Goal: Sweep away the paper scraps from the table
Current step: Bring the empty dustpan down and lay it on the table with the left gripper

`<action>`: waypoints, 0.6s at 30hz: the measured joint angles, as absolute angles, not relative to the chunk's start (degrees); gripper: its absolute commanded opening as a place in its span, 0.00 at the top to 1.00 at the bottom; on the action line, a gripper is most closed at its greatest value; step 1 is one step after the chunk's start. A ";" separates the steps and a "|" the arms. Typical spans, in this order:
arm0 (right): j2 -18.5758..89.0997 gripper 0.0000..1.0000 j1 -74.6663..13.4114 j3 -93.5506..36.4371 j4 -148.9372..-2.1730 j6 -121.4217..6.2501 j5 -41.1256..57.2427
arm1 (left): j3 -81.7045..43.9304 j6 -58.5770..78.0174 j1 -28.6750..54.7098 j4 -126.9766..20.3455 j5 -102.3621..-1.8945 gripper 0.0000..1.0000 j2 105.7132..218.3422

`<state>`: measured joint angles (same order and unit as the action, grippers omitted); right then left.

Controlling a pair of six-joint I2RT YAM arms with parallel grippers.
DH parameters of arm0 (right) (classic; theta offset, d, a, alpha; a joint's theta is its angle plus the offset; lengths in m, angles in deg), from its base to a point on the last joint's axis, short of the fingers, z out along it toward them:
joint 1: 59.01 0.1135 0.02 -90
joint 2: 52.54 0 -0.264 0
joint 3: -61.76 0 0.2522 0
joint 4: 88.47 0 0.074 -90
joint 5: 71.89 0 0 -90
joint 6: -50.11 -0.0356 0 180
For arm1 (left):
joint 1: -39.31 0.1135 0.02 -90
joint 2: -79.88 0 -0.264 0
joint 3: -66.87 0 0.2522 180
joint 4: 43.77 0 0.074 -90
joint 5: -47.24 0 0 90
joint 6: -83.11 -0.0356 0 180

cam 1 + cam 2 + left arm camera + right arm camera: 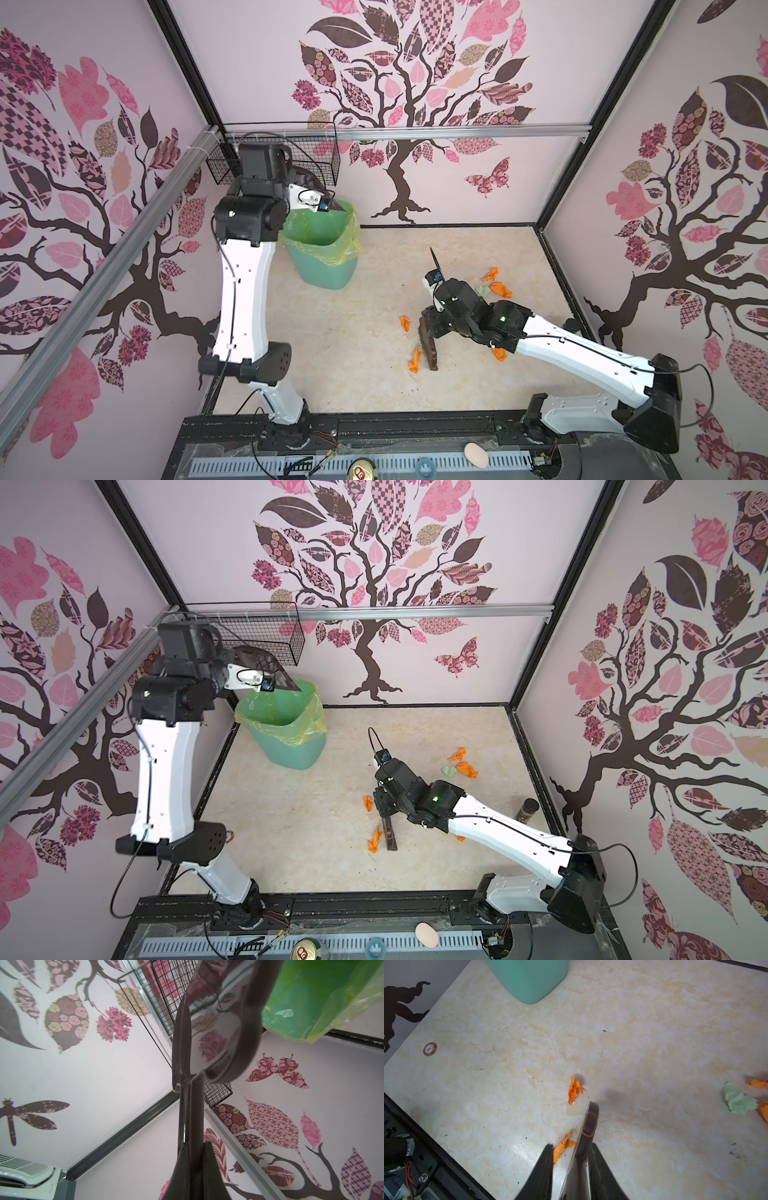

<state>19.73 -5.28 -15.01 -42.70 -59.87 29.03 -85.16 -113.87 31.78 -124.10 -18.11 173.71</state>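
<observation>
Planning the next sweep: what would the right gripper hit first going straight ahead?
Likely the orange paper scrap just past the tip of its brush, though the table may come first; depth unclear.

Walls: pale pink panels [266,62] on three sides, printed with dark-branched trees [399,174] and patterned leaves.
Butterfly decal [488,178]: on the back wall, well beyond the right jaws.
Frame: black corner posts [185,62]; aluminium rail [457,133] across the back wall.
Wire basket [324,166]: black mesh, hung at the rail, near and beyond the left jaws.
Dragonfly decal [31,1114]: on a pink panel, in the left wrist view.
Light: soft, even.
</observation>
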 measured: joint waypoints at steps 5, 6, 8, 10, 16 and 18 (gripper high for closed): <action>18.11 1.00 -6.63 -15.05 -39.96 -60.49 29.01 | -61.93 -105.34 31.17 -123.88 -24.19 1.00 151.39; 17.83 1.00 -7.02 -15.14 -39.24 -60.51 28.98 | -57.82 -103.70 31.06 -124.23 -25.44 1.00 148.02; 17.46 1.00 -8.12 -15.75 -36.97 -60.60 28.92 | -48.84 -99.55 30.92 -125.00 -28.67 1.00 141.16; 17.46 1.00 -8.88 -16.62 -34.72 -60.64 28.94 | -39.33 -95.40 30.88 -124.65 -31.77 1.00 135.89; 17.46 1.00 -10.04 -21.69 -26.65 -60.49 29.84 | -11.00 -85.60 30.88 -122.83 -40.04 1.00 126.30; 17.48 1.00 -10.04 -23.73 -25.01 -60.49 30.32 | -2.96 -83.20 30.86 -120.58 -42.11 1.00 124.68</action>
<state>17.48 -10.04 -23.73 -25.01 -60.49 30.32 -2.96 -83.20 30.86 -120.58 -42.11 124.68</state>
